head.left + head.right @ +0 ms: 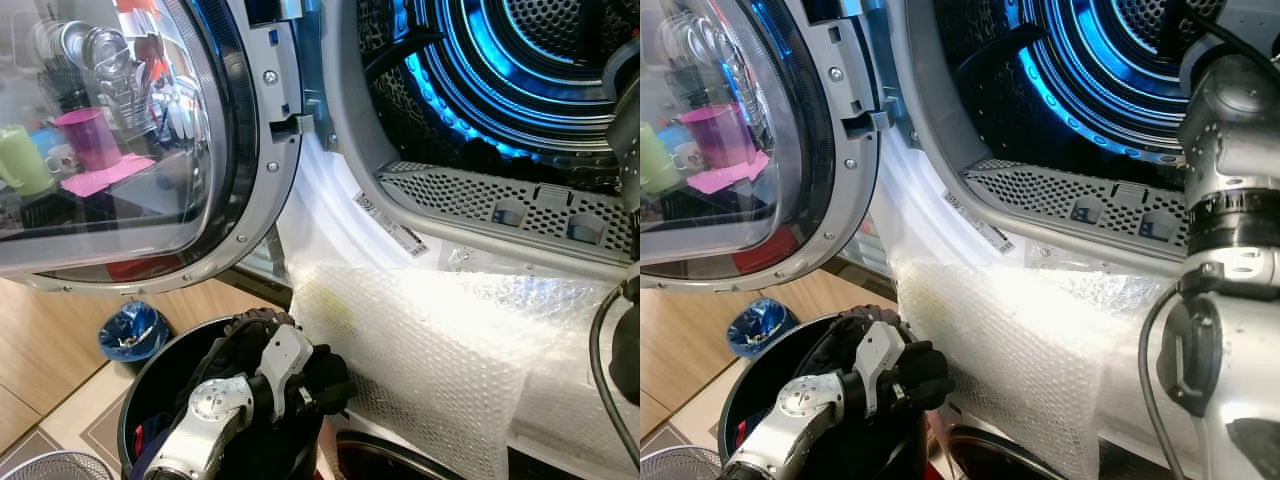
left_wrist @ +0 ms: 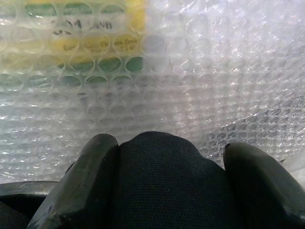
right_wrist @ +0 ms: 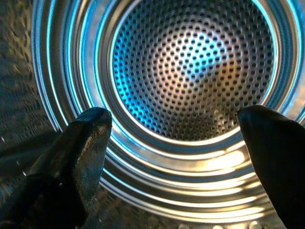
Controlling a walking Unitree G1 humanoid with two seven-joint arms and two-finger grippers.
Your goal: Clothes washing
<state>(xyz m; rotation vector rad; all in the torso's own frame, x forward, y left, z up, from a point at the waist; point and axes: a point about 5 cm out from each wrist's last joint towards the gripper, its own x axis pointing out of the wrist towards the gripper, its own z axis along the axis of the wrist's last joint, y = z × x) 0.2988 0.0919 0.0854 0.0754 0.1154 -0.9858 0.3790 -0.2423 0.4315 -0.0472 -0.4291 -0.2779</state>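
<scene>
Two black fingers of the left gripper [image 2: 167, 191] are clenched on a bunched dark black cloth garment [image 2: 164, 181], which fills the gap between them in the left wrist view. From the head views, that gripper [image 1: 325, 385] is low down, just over the rim of a round black laundry bucket [image 1: 140, 390] standing on the floor, with more dark clothing inside the bucket beneath the silver arm. Just beside the bucket, on the pale wood-look floor, lies a small blue crumpled bag [image 1: 133, 332], and the edge of a wire mesh basket [image 1: 50, 466] shows at the near corner.

Directly ahead of the held garment is a sheet of clear bubble wrap [image 1: 430, 340] draped over the white front of the machine below the opening; through it, in the wrist view, a yellow and green label [image 2: 95, 38] shows faintly, its writing too blurred to read.

Above that, the round glass door with a grey rim [image 1: 150, 150] is swung open toward the robot's left, its glass reflecting kitchen things. A grey perforated lint-filter panel [image 1: 500, 200] lines the lower lip of the opening.

Farthest in, the right arm reaches into the blue-lit stainless steel perforated drum [image 3: 190, 71]. The right gripper [image 3: 174, 152] is released, its fingers spread wide apart with nothing between them, facing the drum's back wall.
</scene>
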